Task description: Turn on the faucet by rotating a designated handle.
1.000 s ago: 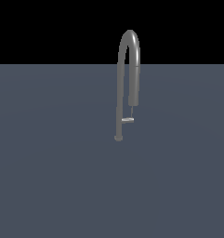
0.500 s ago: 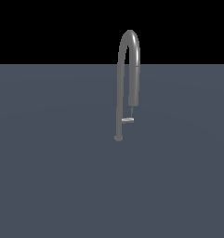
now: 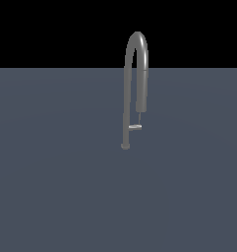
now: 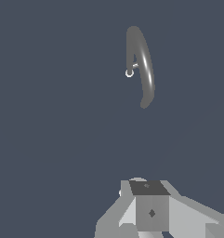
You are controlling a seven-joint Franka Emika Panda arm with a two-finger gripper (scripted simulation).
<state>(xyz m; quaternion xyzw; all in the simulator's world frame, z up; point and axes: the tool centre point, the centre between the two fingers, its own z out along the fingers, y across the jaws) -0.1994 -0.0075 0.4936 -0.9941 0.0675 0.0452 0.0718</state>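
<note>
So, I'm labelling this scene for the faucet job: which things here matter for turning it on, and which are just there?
Belongs to the job:
- faucet
- handle, the short stub off the stem
- gripper, apart from the faucet in the wrist view; jaws not visible

Just there:
- grey floor the faucet stands on

Nothing visible has changed in the exterior view; the faucet (image 3: 135, 74) stands as before. Its handle (image 3: 135, 128) juts the same way; no arm has come into view.
</note>
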